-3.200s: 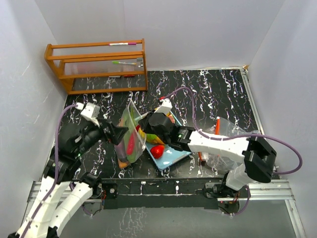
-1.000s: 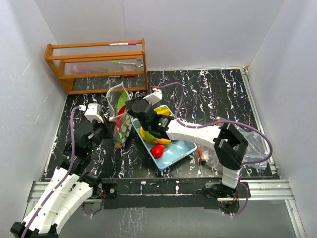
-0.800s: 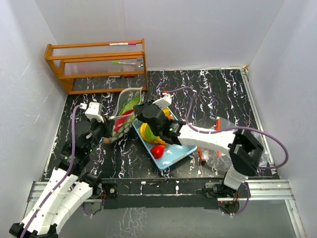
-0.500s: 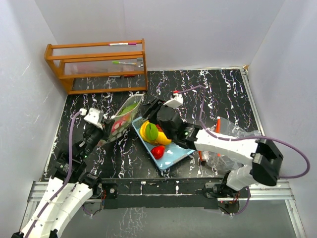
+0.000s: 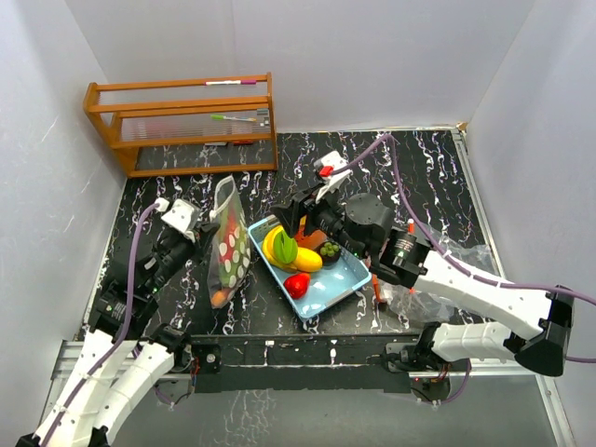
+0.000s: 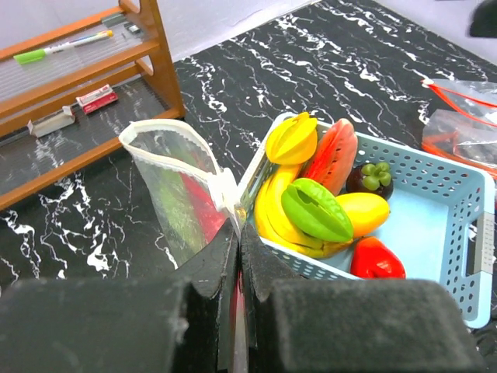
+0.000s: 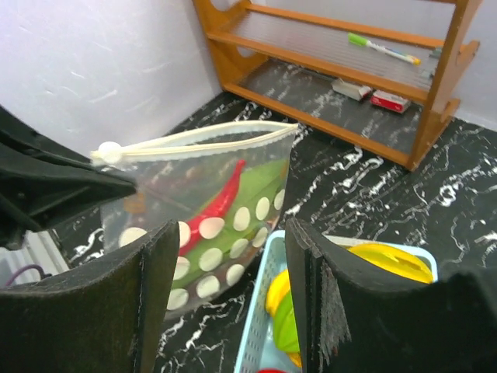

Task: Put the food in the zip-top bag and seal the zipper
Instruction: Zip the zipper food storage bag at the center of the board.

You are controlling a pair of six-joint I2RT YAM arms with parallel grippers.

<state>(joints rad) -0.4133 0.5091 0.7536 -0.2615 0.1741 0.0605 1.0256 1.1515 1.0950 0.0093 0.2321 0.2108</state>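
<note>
**Left tool pinching the bag, right tool open beside it**

From above: my left tool (image 5: 209, 226) is closed on the upper edge of the bag (image 5: 230, 250). The bag hangs just left of the basket (image 5: 351, 279), and whether the two touch I cannot tell. In this view the bag's long axis runs near to far. My right tool (image 5: 294, 212) hangs over the basket's far left corner with its fingers apart, holding nothing. In the basket lie bananas (image 5: 272, 250), a green piece (image 5: 285, 248) on them, and a red piece (image 5: 296, 284) nearer me.

Left wrist: my fingers (image 6: 217, 272) are pressed together with the bag's white zip strip between them. The mouth gapes in a loop and faces up. Red and green show dimly through the plastic. The bananas lie along the basket wall nearest the bag, with a watermelon slice (image 6: 335, 155) beyond them.

Right wrist: my fingers (image 7: 155, 303) stand wide, with nothing between them, and the bag is beyond and below. It is clear with white dots, and the zip strip runs across the view. A chilli (image 7: 221, 203) leans inside, tip up and to the right, with a green shape (image 7: 252, 186) beside it. The left tool grips the strip's left end.
</note>
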